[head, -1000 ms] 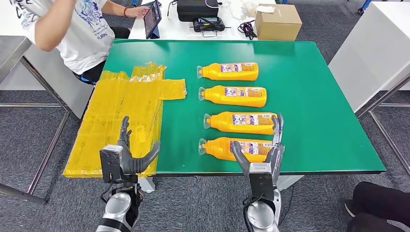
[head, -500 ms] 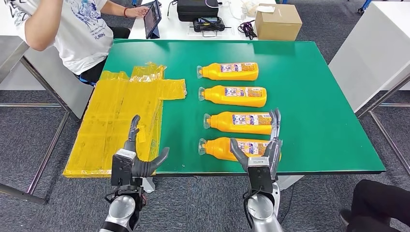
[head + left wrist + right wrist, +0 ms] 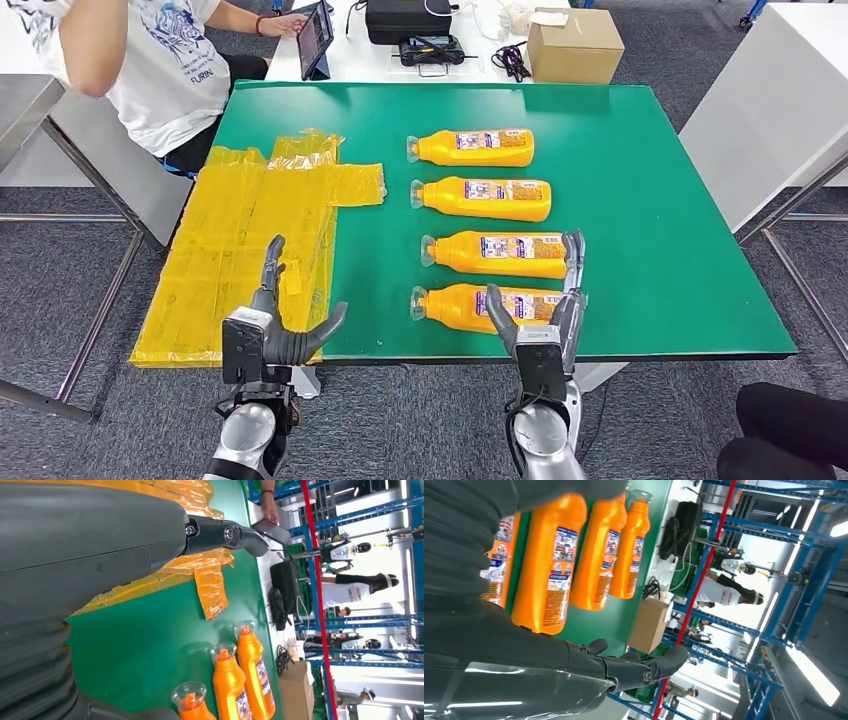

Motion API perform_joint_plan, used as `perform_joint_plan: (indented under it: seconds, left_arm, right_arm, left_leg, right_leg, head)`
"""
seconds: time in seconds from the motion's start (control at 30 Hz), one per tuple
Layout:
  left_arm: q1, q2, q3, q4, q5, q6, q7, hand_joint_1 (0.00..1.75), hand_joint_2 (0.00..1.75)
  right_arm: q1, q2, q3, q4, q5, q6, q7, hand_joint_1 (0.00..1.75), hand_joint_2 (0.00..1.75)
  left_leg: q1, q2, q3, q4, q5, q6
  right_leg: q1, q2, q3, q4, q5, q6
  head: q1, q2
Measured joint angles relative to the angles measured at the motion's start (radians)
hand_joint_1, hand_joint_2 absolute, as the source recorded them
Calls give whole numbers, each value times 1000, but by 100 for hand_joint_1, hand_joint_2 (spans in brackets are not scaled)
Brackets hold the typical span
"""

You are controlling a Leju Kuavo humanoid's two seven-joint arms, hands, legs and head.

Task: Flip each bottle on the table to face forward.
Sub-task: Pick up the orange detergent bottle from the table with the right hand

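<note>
Four orange bottles are laid in a column along the green table's middle. Both the left hand and the right hand are held spread and empty at its near edge.

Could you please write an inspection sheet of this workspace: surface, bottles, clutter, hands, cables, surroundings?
Surface: green table, yellow plastic sheet draped over its left side.
Job's things: four orange bottles lying on their sides in a column, caps pointing left, labels up.
Clutter: nothing seen on the green top besides the sheet.
Hands: left hand open, above the sheet; right hand open, at the nearest bottle.
Cables: black cables on the white table behind.
Surroundings: cardboard box, seated person with tablet.
</note>
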Motion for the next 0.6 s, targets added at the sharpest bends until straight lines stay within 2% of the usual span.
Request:
perform_joint_plan:
  seconds: [0.07,0.1,0.13,0.3,0.6]
  left_arm:
    - [-3,0,1,0,2,-3,0,65,175]
    - [-5,0,1,0,5,-3,1,39,175]
    - [-7,0,2,0,11,-4,1,0,175]
    - [-9,0,8,3,72,-30,12,0,175]
    - [-17,-16,12,45,131,-25,91,0,175]
  right_arm:
    - [0,0,-2,3,4,0,8,6,175]
    - [-1,0,-3,5,7,1,13,0,175]
    - [-1,0,-5,6,15,1,20,0,175]
    - [-12,-17,-18,9,84,1,65,0,175]
    - [-12,-21,-48,-3,50,19,66,0,175]
  left_leg:
    - [0,0,0,0,0,0]
    - [0,0,0,0,0,0]
    - [0,0,0,0,0,0]
    - [0,0,0,0,0,0]
    - [0,0,0,0,0,0]
  right_leg:
    - [0,0,0,0,0,0]
    - [0,0,0,0,0,0]
    - [0,0,0,0,0,0]
    - [0,0,0,0,0,0]
    - [0,0,0,0,0,0]
  head:
    - [0,0]
    - [0,0]
    - [0,0]
    - [0,0]
    - [0,0]
